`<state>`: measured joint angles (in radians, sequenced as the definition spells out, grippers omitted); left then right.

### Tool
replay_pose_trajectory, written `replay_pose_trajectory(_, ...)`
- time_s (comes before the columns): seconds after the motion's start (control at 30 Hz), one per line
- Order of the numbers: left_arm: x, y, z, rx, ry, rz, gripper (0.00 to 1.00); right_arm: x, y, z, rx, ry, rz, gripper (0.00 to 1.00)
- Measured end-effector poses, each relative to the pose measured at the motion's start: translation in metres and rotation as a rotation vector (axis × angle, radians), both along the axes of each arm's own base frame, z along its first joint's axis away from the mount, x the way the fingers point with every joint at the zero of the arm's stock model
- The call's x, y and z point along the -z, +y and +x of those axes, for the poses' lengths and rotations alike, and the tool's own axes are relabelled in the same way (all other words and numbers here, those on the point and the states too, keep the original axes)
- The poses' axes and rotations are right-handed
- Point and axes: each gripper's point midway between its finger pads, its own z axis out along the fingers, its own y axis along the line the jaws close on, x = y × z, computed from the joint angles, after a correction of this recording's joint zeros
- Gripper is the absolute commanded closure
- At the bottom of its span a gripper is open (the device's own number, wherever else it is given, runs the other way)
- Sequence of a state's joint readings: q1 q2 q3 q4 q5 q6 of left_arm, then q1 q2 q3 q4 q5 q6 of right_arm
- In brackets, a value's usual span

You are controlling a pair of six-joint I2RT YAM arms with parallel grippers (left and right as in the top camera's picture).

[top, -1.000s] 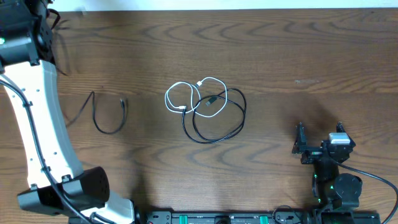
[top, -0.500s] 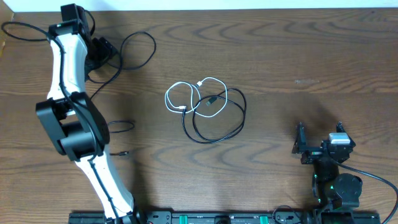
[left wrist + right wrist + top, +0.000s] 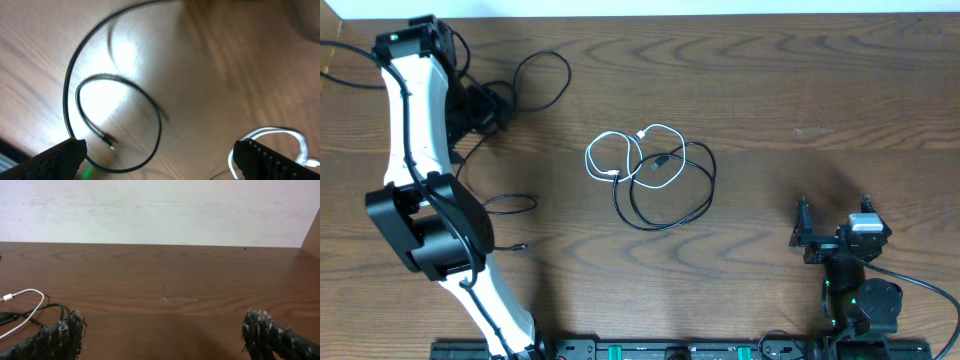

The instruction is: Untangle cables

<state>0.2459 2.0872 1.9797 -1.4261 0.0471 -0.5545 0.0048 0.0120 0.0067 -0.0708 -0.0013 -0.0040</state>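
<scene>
Left claw, overhead: far from the white cable and a black cable, which cross between it and the right claw. Left wrist: fingers apart, empty; a second black cable lies alone below. Right wrist: fingers apart, idle. Judged: one cable separated, two left to part.

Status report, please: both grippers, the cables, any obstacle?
Left gripper open. Right gripper open. White cable and black cable tangled at centre; second black cable lies apart. No obstacle seen.
</scene>
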Motion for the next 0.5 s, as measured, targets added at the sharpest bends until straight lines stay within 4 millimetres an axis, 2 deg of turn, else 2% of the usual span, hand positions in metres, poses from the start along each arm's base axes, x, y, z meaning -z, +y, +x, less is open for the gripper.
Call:
replay_pose_trajectory(0.27, 0.048, -0.01, -0.038, -0.1, 0.166, -0.031, 0.02, 0.0, 0.0, 0.0, 0.0, 0.0, 0.0, 0.01)
replay_pose_trajectory(0.33, 0.063, -0.012, -0.047, -0.126, 0.199, -0.034, 0.09, 0.0, 0.0, 0.0, 0.0, 0.0, 0.0, 0.01)
replay_pose_trajectory(0.5, 0.096, -0.016, -0.056, -0.172, 0.209, -0.036, 0.43, 0.0, 0.0, 0.0, 0.0, 0.0, 0.0, 0.01)
